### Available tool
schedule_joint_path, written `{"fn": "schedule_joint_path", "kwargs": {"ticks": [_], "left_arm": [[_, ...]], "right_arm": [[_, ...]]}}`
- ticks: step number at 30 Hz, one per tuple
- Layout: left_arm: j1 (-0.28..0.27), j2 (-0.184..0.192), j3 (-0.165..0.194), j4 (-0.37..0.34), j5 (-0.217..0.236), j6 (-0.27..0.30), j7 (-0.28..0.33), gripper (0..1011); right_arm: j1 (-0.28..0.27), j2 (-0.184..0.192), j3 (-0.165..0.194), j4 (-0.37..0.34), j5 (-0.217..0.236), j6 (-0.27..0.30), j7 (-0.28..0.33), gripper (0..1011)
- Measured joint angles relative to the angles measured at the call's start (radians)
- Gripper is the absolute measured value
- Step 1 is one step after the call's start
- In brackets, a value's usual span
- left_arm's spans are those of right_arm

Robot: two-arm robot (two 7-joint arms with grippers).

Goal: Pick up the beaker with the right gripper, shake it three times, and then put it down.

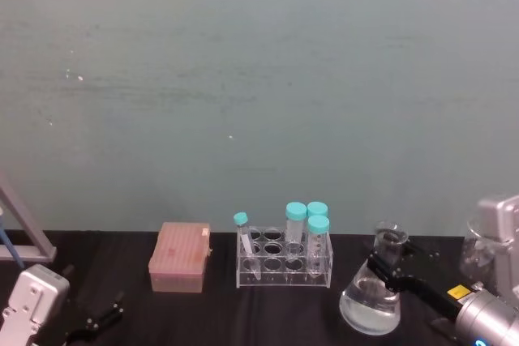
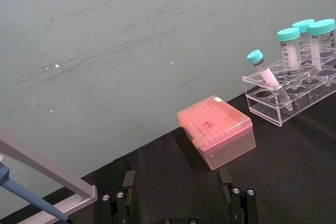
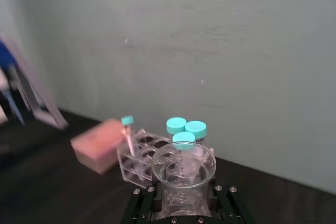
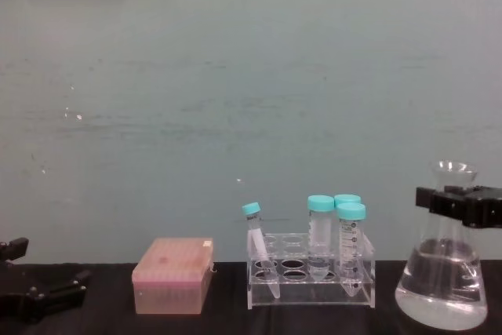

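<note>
Counter (image 1: 268,318): black, below both pairs of fingers.
Beaker (image 1: 369,305): neck between the right fingers, clear liquid inside; I cannot tell if the base touches the counter.
Tube rack (image 1: 284,269): near the right fingers, on their left side.
Pink tip box (image 1: 180,258): ahead of the left fingers, apart.
Right gripper (image 1: 388,269): fingers clenched on the beaker neck.
Left gripper (image 2: 178,195): fingers released, nothing between them.
Teal-capped tubes (image 1: 319,224): in the tube rack.

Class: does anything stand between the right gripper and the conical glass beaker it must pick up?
Nothing visible does. The black right gripper holds the clear glass conical beaker by its neck; the clear tube rack stands apart on its left.
</note>
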Motion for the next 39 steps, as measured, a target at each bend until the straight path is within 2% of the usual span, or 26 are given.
{"fn": "schedule_joint_path", "kwargs": {"ticks": [1,2,3,4,5,6,8,9,11,12,19,23,26,28,29,31,32,34,35,36,37,39], "left_arm": [[0.000,0.000,0.000,0.000,0.000,0.000,0.000,1000],[0.000,0.000,0.000,0.000,0.000,0.000,0.000,1000],[0.000,0.000,0.000,0.000,0.000,0.000,0.000,1000],[0.000,0.000,0.000,0.000,0.000,0.000,0.000,1000],[0.000,0.000,0.000,0.000,0.000,0.000,0.000,1000],[0.000,0.000,0.000,0.000,0.000,0.000,0.000,1000],[0.000,0.000,0.000,0.000,0.000,0.000,0.000,1000],[0.000,0.000,0.000,0.000,0.000,0.000,0.000,1000],[0.000,0.000,0.000,0.000,0.000,0.000,0.000,1000],[0.000,0.000,0.000,0.000,0.000,0.000,0.000,1000],[0.000,0.000,0.000,0.000,0.000,0.000,0.000,1000],[0.000,0.000,0.000,0.000,0.000,0.000,0.000,1000],[0.000,0.000,0.000,0.000,0.000,0.000,0.000,1000],[0.000,0.000,0.000,0.000,0.000,0.000,0.000,1000],[0.000,0.000,0.000,0.000,0.000,0.000,0.000,1000],[0.000,0.000,0.000,0.000,0.000,0.000,0.000,1000],[0.000,0.000,0.000,0.000,0.000,0.000,0.000,1000],[0.000,0.000,0.000,0.000,0.000,0.000,0.000,1000],[0.000,0.000,0.000,0.000,0.000,0.000,0.000,1000],[0.000,0.000,0.000,0.000,0.000,0.000,0.000,1000],[0.000,0.000,0.000,0.000,0.000,0.000,0.000,1000],[0.000,0.000,0.000,0.000,0.000,0.000,0.000,1000]], "right_arm": [[-0.005,-0.007,0.011,-0.001,0.028,0.012,0.004,456],[-0.017,-0.031,0.038,-0.007,0.099,0.045,0.012,456],[-0.017,-0.031,0.038,-0.007,0.099,0.045,0.012,456],[-0.030,-0.061,0.070,-0.018,0.179,0.088,0.016,457],[-0.036,-0.079,0.087,-0.023,0.219,0.111,0.016,457],[-0.048,-0.112,0.119,-0.036,0.298,0.156,0.014,456],[-0.058,-0.145,0.147,-0.050,0.371,0.201,0.007,456],[-0.067,-0.173,0.172,-0.061,0.438,0.244,-0.005,456],[-0.074,-0.197,0.191,-0.070,0.496,0.284,-0.019,457],[-0.080,-0.216,0.204,-0.078,0.540,0.316,-0.036,456],[-0.095,-0.260,0.239,-0.091,0.661,0.397,-0.101,456],[-0.097,-0.268,0.243,-0.092,0.691,0.409,-0.123,456],[-0.097,-0.263,0.239,-0.092,0.691,0.407,-0.127,456],[-0.090,-0.222,0.205,-0.091,0.626,0.368,-0.107,456],[-0.079,-0.173,0.163,-0.088,0.526,0.308,-0.071,456],[-0.065,-0.115,0.114,-0.084,0.407,0.236,-0.041,456],[-0.045,-0.050,0.061,-0.078,0.275,0.152,-0.020,457],[-0.027,0.004,0.009,-0.073,0.151,0.072,-0.014,456],[-0.008,0.055,-0.038,-0.069,0.020,-0.006,-0.018,456],[-0.008,0.055,-0.038,-0.069,0.020,-0.006,-0.018,457],[0.010,0.097,-0.076,-0.065,-0.112,-0.071,-0.036,456],[0.026,0.132,-0.110,-0.062,-0.228,-0.121,-0.060,457]]}}
